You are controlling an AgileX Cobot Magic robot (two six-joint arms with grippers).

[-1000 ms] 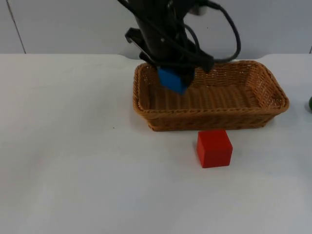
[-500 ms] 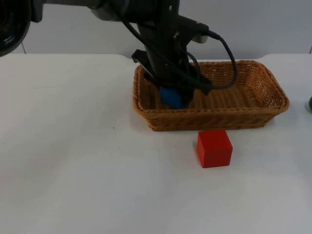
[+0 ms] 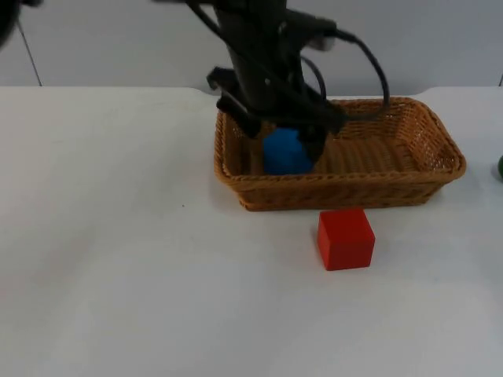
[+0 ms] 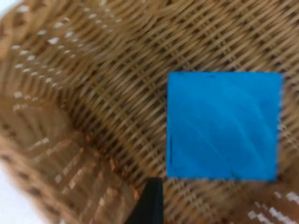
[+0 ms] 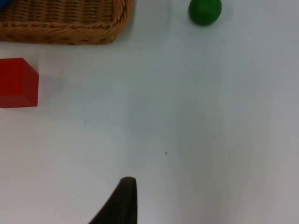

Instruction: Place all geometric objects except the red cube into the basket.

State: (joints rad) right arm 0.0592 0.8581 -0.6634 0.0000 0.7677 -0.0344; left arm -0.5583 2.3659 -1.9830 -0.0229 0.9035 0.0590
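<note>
The white table (image 3: 118, 275) takes up most of the top view, running up to the grey partition wall (image 3: 94, 39) along the upper edge of the frame.

The wicker basket (image 3: 428, 129) sits right of centre in the upper half, its long side across the picture.

The left arm (image 3: 259, 55) reaches down from the top edge over the basket's left end. The left gripper (image 3: 287, 129) hangs there just above the blue cube (image 3: 284, 153); the cube looks free of it, though how far the fingers are parted I cannot tell.

The blue cube lies inside the basket at its left end, near the front wall. In the left wrist view the cube (image 4: 224, 125) rests flat on the woven floor (image 4: 117, 70) (one square face up), with the basket wall rising beside it.

The red cube (image 3: 346, 238) stands on the table just in front of the basket, below its middle and apart from it.

A green ball (image 5: 204, 11) lies on the table in the right wrist view, near the basket's corner (image 5: 117, 23) but not touching. The red cube (image 5: 17, 82) appears there too.

The right gripper (image 5: 122, 200) waits over bare table, its fingers open.
</note>
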